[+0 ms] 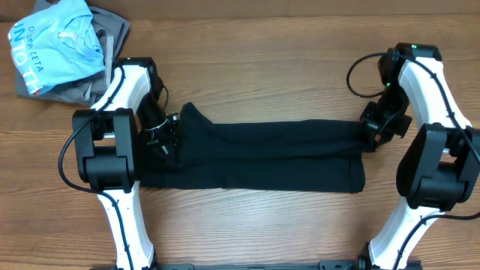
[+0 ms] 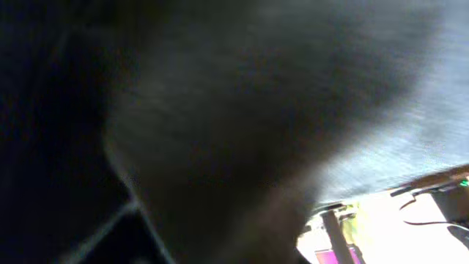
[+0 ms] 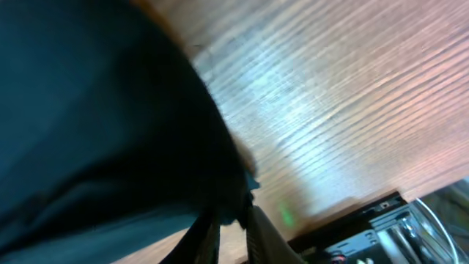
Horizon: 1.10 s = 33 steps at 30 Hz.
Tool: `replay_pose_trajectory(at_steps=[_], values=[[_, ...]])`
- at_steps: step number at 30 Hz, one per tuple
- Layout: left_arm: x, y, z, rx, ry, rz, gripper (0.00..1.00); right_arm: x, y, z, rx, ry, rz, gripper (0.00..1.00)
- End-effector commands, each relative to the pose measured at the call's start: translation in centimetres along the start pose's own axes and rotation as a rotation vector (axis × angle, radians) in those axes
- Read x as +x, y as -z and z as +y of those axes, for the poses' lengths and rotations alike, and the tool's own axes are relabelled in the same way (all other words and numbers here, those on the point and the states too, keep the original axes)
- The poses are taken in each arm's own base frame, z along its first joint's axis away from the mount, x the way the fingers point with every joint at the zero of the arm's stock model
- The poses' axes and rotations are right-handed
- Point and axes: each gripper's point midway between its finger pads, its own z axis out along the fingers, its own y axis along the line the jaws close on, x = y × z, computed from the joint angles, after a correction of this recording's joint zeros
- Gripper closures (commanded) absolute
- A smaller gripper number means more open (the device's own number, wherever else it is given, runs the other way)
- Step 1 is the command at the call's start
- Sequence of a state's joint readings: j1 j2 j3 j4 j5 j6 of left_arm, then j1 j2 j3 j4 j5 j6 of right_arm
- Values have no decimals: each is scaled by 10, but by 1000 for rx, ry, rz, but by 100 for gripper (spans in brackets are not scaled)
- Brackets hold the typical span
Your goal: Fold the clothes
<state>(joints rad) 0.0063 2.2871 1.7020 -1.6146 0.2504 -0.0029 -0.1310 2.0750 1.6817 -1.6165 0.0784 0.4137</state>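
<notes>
Long black soft-knit garment lies flat mid-counter, a band doubled lengthwise, long axis left to right. Wood-grain counter, matte. Left gripper at the rumpled left end, right gripper at the square right end. Cloth fills much of both wrist views, so I cannot tell either grip. Crumpled light blue printed shirt sits on grey cloth at the far left corner.

- Wood table: light-brown grain, fills the overhead frame. It also shows upper right in my right wrist view, with glare.
- Black cable: lower right of my left wrist view, against a bright blur.
- Black hardware: lower right past the table edge, too blurred to identify.
</notes>
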Motion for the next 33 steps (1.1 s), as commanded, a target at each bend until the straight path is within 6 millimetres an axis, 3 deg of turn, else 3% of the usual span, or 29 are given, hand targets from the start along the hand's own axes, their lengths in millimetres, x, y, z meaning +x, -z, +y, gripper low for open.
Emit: replay_pose_trajectory(at_steps=[1, 2, 4, 6, 7, 8, 11, 14, 16, 17, 18, 19, 22, 25, 33], values=[[8, -1, 20, -123, 76, 19, 79, -1, -1, -12, 20, -24, -24, 84], [10, 0, 23, -139, 87, 24, 79, -2, -3, -14, 21, -28, -24, 83], [11, 0, 25, -154, 101, 25, 74, -3, -3, -17, 18, -38, -22, 67], [10, 1, 27, -167, 121, 20, 74, -5, -3, -20, 13, -50, -19, 60], [10, 3, 28, -173, 139, 14, 79, -6, -3, -22, 10, -56, -21, 58], [10, 6, 27, -177, 154, 6, 93, -7, -4, -23, 7, -62, -22, 57], [8, 20, 21, -177, 158, -60, 94, -9, -4, -26, 3, -72, -22, 57], [10, 48, 11, -181, 131, -178, 92, -13, -4, -26, -5, -78, -34, 57], [8, 67, 4, -177, 109, -275, 79, -16, -4, -24, -11, -79, -45, 54], [6, 78, -2, -168, 90, -338, 59, -17, -3, -24, -15, -80, -52, 48], [4, 85, -6, -157, 74, -382, 26, -19, -3, -23, -18, -80, -57, 44], [1, 92, -11, -146, 60, -431, 4, -20, -3, -22, -24, -80, -62, 40], [-19, 109, -26, -106, -35, -554, 0, -23, -3, -21, -29, -82, -73, 36], [-39, 109, -29, -93, -55, -591, 0, -23, -3, -20, -30, -82, -74, 35], [-77, 57, -15, -120, -81, -445, 0, -24, -3, -20, -32, -81, -80, 35]])
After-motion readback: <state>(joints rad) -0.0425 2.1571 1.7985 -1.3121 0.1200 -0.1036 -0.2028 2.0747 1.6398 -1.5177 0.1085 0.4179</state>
